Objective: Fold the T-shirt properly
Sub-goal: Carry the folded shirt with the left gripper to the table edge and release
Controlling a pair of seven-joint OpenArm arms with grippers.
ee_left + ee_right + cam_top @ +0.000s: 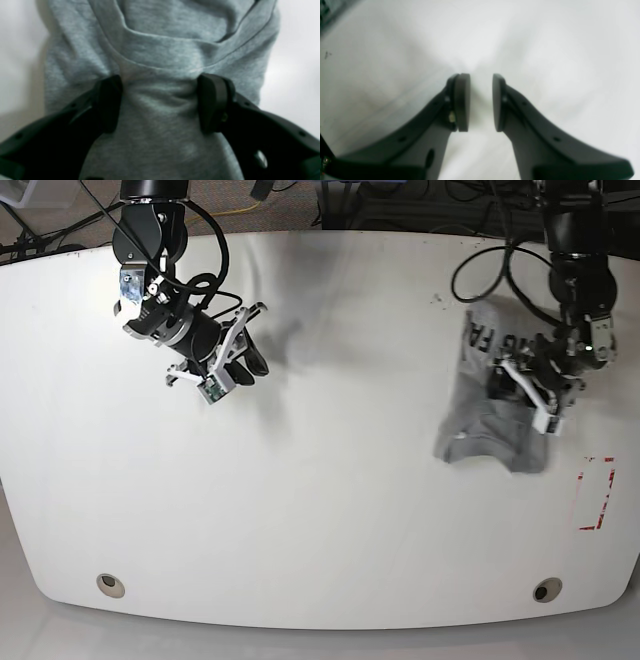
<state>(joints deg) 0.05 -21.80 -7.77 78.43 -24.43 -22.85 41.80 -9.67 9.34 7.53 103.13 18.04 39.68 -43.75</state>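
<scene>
The shirt (492, 425) lies bunched on the worktop's (330, 510) right side. My left claw (160, 102) is spread astride a fold, not pinching. My right claw (481, 102), slightly parted, holds nothing. Soft, light, limp cloth: I'd pinch a hem.

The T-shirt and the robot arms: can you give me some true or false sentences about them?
1. The T-shirt is grey. True.
2. The T-shirt lies flat and smooth. False: it is bunched and wrinkled.
3. The left gripper has its jaws spread with shirt cloth between them. True.
4. The right gripper is holding the shirt. False: only bare white table shows between its jaws.
5. Black letters are printed on the shirt. True.
</scene>
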